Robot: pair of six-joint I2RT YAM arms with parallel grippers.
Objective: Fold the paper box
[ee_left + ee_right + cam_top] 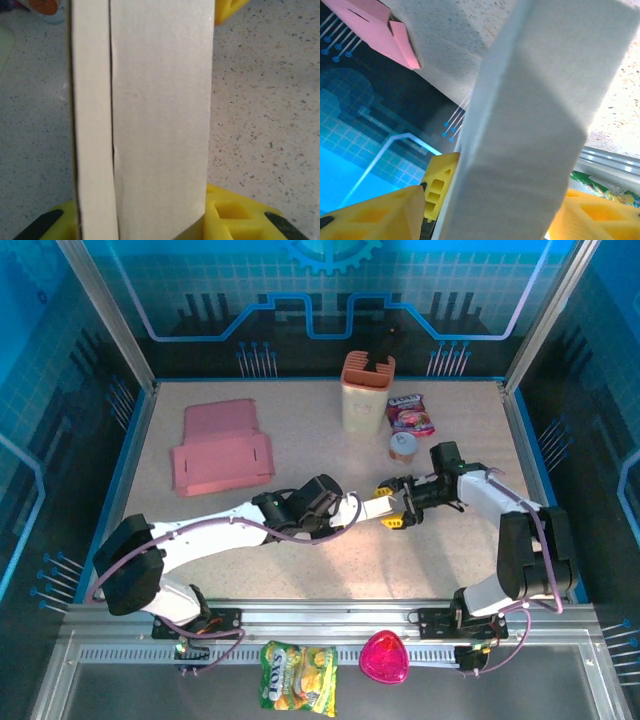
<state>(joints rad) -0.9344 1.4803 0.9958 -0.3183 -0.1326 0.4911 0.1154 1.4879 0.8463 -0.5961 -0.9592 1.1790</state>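
Paper box (pixel 150 125), can (pixel 403 447) nearby, pink cardboard (pixel 220 448) left

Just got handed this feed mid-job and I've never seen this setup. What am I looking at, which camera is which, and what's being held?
This is a robot: a left arm and a right arm bolted at the near edge of the table, each ending in a two-finger end effector. The wide picture comes from a fixed camera above and behind them; the other two come from a camera on each wrist. The left end effector is closed on the pale paper box; the right end effector seems to have its jaws apart around the box's other end. On the table lie a flat pink cardboard blank, a tall cup, a snack packet and a small jar. By the front rail sit a sweet bag and a pink heart-shaped item.
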